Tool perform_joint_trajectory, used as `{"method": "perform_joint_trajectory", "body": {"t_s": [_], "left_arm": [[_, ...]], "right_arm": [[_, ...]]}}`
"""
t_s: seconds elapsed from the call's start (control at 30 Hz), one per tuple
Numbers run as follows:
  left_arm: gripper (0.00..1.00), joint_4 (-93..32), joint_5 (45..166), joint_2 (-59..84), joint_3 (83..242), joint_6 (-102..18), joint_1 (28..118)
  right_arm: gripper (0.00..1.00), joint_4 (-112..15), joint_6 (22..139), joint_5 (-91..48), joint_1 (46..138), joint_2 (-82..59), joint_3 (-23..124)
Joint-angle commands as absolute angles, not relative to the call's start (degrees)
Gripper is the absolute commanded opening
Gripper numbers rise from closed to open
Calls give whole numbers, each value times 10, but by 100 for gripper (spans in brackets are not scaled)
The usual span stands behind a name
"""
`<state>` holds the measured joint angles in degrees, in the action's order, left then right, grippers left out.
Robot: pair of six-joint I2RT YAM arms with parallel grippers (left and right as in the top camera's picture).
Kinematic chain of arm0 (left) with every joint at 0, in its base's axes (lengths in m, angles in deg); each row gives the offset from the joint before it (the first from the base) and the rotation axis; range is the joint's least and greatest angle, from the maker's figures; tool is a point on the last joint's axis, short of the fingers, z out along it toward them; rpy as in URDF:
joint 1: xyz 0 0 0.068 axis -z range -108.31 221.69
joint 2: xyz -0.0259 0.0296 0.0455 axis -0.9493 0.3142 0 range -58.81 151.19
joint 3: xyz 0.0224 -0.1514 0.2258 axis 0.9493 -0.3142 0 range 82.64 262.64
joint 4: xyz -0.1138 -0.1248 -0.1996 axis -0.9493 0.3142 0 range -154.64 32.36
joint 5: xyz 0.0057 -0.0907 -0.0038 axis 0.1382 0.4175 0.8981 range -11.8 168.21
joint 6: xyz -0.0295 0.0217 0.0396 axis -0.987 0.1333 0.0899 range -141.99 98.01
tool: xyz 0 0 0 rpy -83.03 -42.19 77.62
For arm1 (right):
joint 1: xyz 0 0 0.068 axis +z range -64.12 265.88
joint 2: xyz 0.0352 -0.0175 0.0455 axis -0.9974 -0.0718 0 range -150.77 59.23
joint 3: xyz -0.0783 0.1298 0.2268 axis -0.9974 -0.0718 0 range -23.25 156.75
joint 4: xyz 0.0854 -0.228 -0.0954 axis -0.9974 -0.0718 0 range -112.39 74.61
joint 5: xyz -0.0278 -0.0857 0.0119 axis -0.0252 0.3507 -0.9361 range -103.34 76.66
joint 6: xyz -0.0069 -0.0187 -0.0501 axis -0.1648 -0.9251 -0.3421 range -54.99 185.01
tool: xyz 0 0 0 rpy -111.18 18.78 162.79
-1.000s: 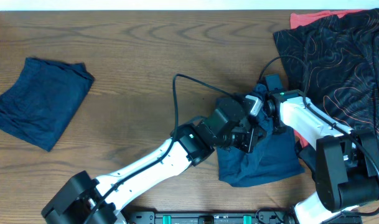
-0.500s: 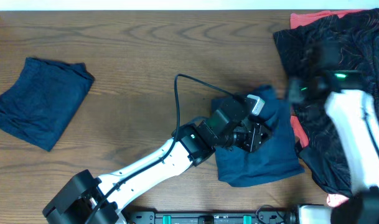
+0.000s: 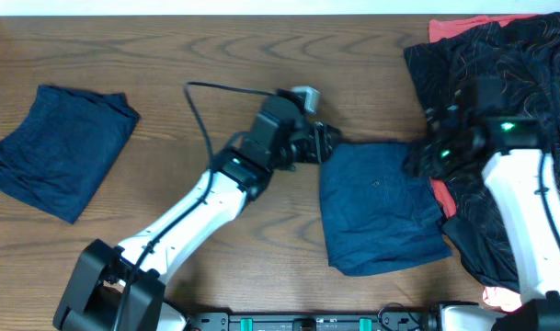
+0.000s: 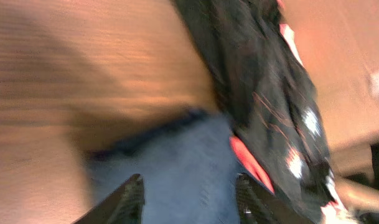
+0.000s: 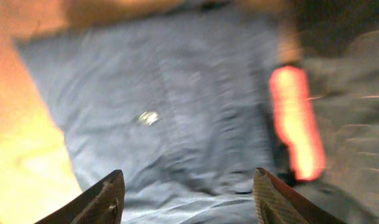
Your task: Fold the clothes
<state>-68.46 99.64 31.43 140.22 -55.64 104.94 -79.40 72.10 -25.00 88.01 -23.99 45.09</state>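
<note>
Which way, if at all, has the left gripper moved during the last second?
Yes. The left gripper left the middle garment, going up-image and toward the folded pile.

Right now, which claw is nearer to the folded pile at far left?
Left. The left claw is right of the pile, by the middle garment's top-left corner; the right claw is farther, at that garment's right edge.

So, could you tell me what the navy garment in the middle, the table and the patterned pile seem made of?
Navy garment: soft matte cloth, perhaps cotton; it lies limp with gentle creases. Table: wood or wood-look laminate; brown grain lines show. Patterned pile: thin dark fabric, crumpled, with printed reddish lines.
</note>
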Motion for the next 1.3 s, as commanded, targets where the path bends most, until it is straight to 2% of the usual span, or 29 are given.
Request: {"method": "perform_joint_trajectory", "body": {"t_s": [0.0, 0.23, 0.5, 0.73, 0.87, 0.93, 1.0, 1.03, 1.27], "left_arm": [[53, -683, 958, 339, 1410, -548, 1033], [54, -696, 973, 415, 1410, -548, 1035], [55, -750, 1002, 480, 1410, -548, 1043], [55, -746, 1002, 507, 1410, -548, 1057], [43, -727, 1002, 510, 1410, -537, 1069], [32, -712, 1002, 510, 1410, -530, 1072], [11, -695, 1002, 510, 1410, -529, 1072], [6, -679, 1002, 510, 1410, -521, 1071], [6, -517, 992, 509, 1410, -490, 1049]], "right_arm": [[64, -777, 701, -305, 912, -244, 386], [61, -675, 802, -289, 938, -244, 230], [63, -638, 960, -160, 938, -244, 138], [63, -618, 969, -148, 938, -244, 135], [62, -606, 969, -148, 938, -244, 135], [62, -603, 969, -144, 938, -244, 135], [62, -603, 969, -134, 938, -244, 135], [61, -599, 969, -129, 938, -244, 135], [54, -525, 921, -123, 938, -244, 135]]}}
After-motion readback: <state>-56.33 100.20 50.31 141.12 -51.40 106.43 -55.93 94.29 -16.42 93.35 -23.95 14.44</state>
